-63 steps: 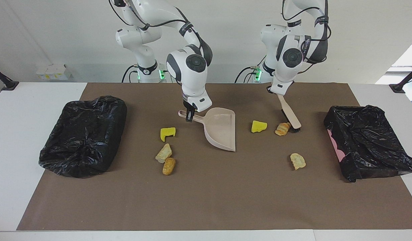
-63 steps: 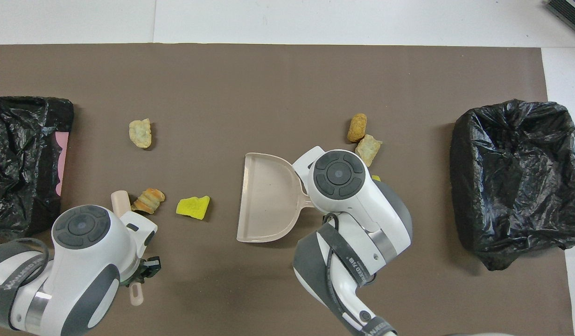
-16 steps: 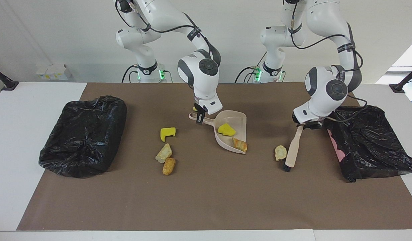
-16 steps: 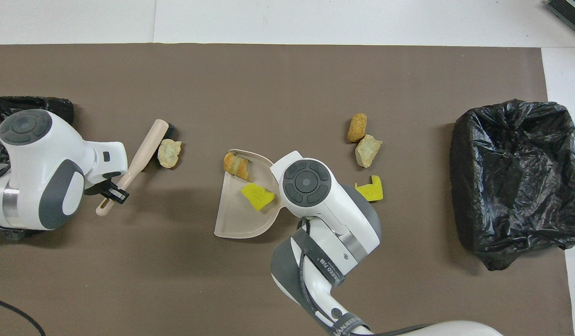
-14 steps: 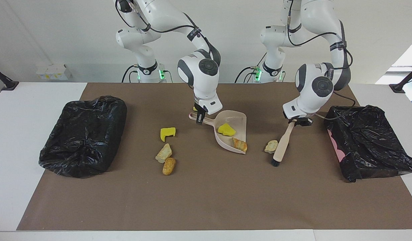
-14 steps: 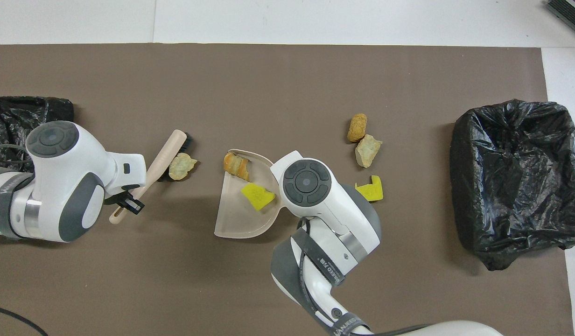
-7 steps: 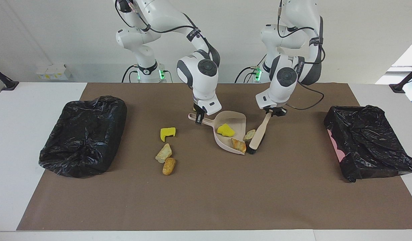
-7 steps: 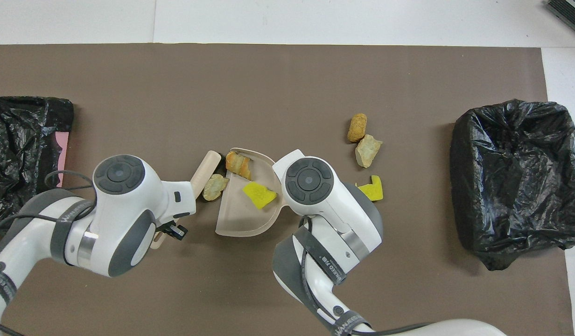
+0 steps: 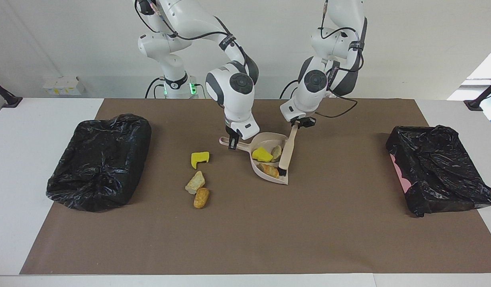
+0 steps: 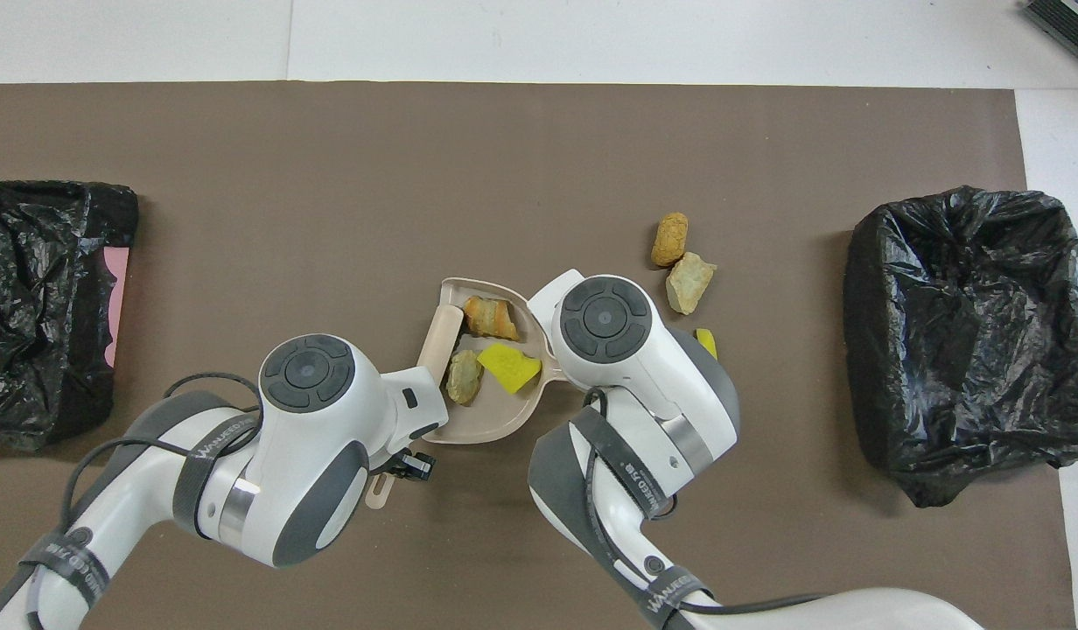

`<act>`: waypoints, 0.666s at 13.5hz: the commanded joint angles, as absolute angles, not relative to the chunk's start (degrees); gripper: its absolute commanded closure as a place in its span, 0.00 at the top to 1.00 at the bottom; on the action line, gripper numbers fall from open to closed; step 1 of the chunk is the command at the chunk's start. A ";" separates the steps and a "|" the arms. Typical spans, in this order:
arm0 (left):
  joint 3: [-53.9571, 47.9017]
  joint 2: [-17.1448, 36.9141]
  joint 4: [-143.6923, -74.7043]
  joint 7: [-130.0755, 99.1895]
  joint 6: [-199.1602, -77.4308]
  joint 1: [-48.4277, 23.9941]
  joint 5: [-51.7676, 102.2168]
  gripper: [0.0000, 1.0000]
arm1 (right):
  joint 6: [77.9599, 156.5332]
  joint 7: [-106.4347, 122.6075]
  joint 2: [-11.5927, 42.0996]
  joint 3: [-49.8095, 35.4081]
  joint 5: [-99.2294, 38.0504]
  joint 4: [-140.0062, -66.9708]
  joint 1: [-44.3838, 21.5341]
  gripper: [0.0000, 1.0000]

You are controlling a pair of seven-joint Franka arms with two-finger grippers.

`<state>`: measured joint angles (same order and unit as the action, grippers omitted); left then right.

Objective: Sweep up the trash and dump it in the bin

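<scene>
The beige dustpan (image 9: 269, 138) (image 10: 491, 422) lies mid-table, and my right gripper (image 9: 232, 142) is shut on its handle. Inside it lie a yellow sponge chunk (image 9: 261, 154) (image 10: 508, 367), a beige lump (image 9: 276, 151) (image 10: 463, 378) and a golden-brown piece (image 9: 269, 170) (image 10: 493, 318). My left gripper (image 9: 298, 122) (image 10: 410, 465) is shut on the brush (image 9: 287, 151) (image 10: 441, 337), whose black bristles rest in the pan's mouth. More trash lies on the mat toward the right arm's end: a yellow chunk (image 9: 199, 158) (image 10: 705, 343), a beige lump (image 9: 195, 182) (image 10: 689, 282) and a golden-brown piece (image 9: 201, 197) (image 10: 669, 239).
A bin lined with a black bag (image 9: 100, 159) (image 10: 959, 324) stands at the right arm's end of the brown mat. A second black-bagged bin (image 9: 436, 175) (image 10: 40, 297) stands at the left arm's end.
My left gripper swept the brush and the beige lump across the mat into the dustpan. The pan slid slightly toward the right arm's end, still in my right gripper.
</scene>
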<state>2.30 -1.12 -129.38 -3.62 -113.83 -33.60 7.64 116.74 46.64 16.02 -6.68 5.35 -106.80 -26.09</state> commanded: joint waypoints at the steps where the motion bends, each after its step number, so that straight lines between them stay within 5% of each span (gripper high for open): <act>1: 3.43 -2.63 -126.66 -5.18 -109.79 -33.67 8.96 0.00 | 115.05 52.37 14.24 -7.21 2.56 -106.96 -24.52 0.00; 9: 3.78 -3.77 -124.45 -28.21 -108.37 -33.40 8.53 0.00 | 115.84 66.34 12.57 -7.21 -2.63 -106.44 -19.08 0.00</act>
<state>3.71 -2.43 -123.47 -26.39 -109.21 -33.43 8.30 116.48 62.22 13.90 -6.68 -0.20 -106.48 -20.92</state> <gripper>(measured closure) 0.731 0.670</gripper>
